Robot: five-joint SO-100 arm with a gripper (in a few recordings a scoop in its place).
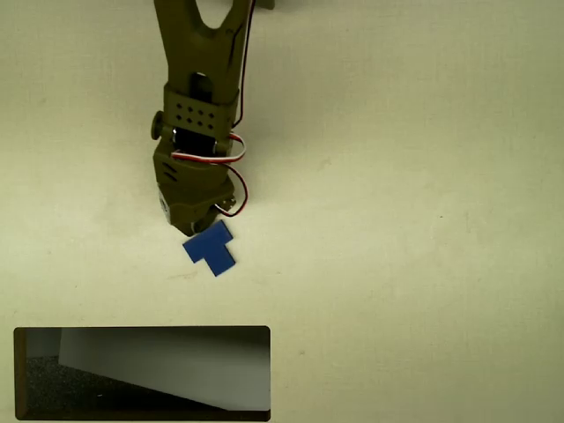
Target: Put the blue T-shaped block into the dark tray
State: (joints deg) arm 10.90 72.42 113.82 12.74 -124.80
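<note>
Olive-green gripper (204, 227) over small flat blue T-shaped block (211, 248); jaw opening hidden, cannot tell; off-centre grip may twist it short of dark-rimmed rectangular tray (141, 330).

Pale table (423, 176): blue T-shaped block (211, 248), dark tray (141, 374) recessed.

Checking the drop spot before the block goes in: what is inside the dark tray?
Inside the dark tray lie a pale grey slanted panel and a black speckled floor. Whatever lies beneath the panel is covered.
</note>
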